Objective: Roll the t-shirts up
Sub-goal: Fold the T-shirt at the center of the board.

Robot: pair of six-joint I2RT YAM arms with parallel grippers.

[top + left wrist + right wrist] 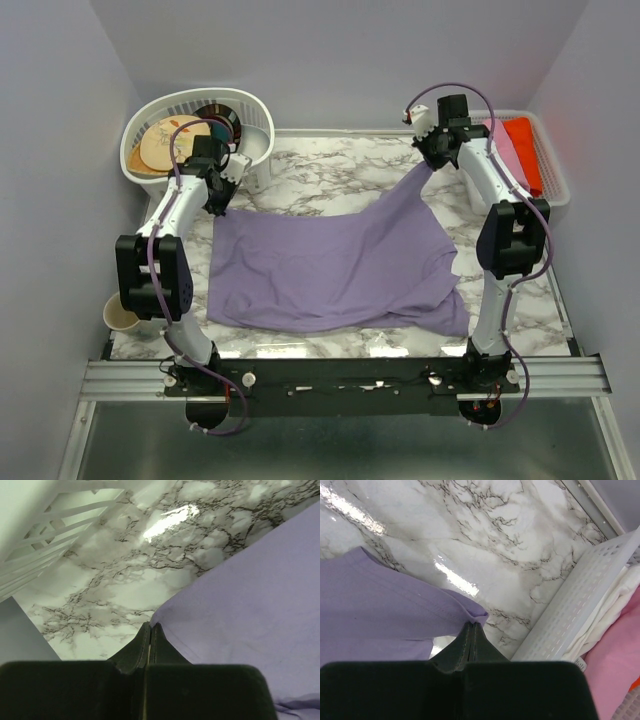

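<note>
At the far left, beside the round white basket point(255, 120), the left fingers point(151, 630) are pressed fully together, with the far-left corner of the lavender t-shirt point(340, 265) nipped between their tips, low over the marble bench point(330, 165). The t-shirt lies spread across the middle of the bench, its near hem down flat and lightly rumpled. It looks thin, light and limp. It will likely sag from whatever point is held, slide easily on the glossy bench, and crease rather than resist. Corners and hems seem the best places to take it, since a pinch in the middle would only bunch it. At the far right the right fingers point(471, 630), likewise closed tight, pinch the other far corner. They hold it raised so the cloth slopes up to them, just beside the rectangular basket point(555, 175) of pink and orange-red cloth.
</note>
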